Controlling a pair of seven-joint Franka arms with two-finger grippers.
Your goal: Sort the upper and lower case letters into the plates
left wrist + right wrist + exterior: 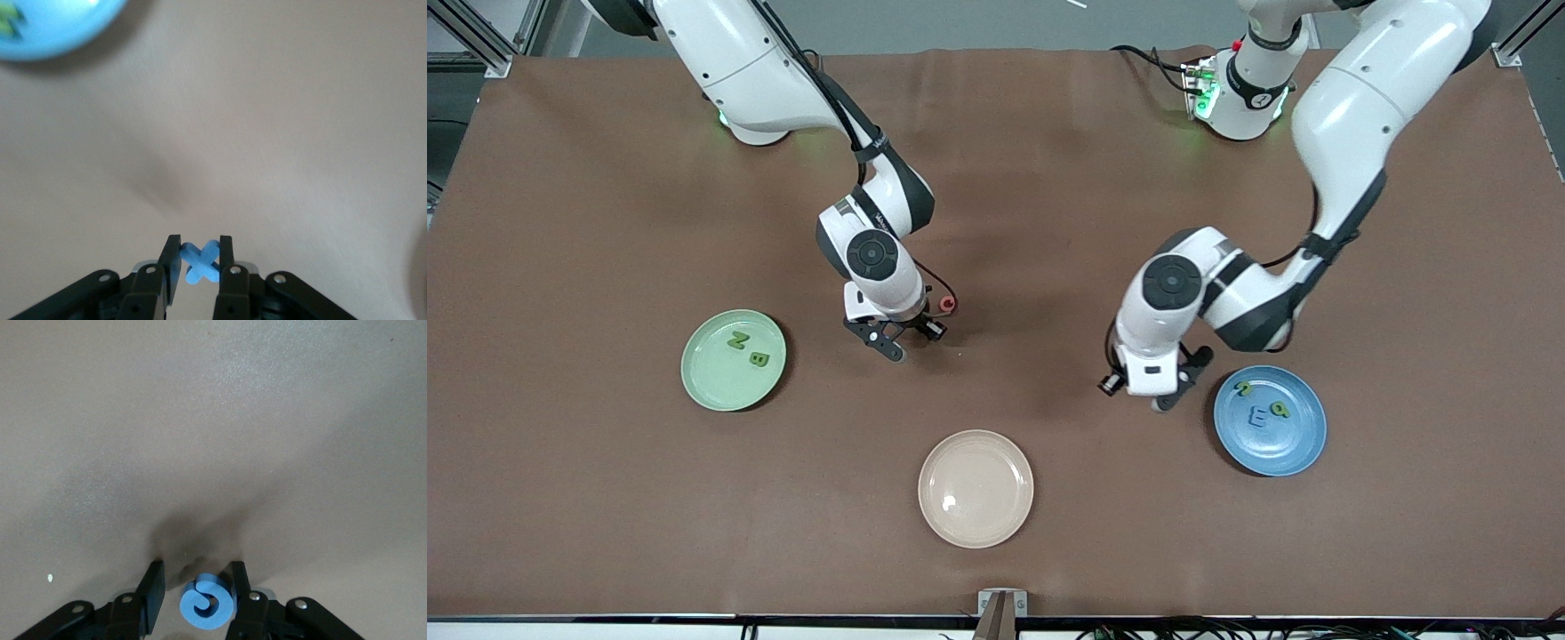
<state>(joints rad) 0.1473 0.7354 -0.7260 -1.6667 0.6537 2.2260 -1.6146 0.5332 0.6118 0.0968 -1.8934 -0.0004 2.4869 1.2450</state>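
My left gripper is shut on a blue letter x, held up over the brown mat beside the blue plate. That plate holds two green letters and a blue E. My right gripper is down at the mat between the arms, open around a curled blue letter. One finger touches that letter and a gap shows at the other. The pale green plate, toward the right arm's end, holds a green N and a green B.
A cream plate with nothing in it lies nearest the front camera, midway between the two arms. The brown mat covers the whole table. In the left wrist view the blue plate shows at one corner.
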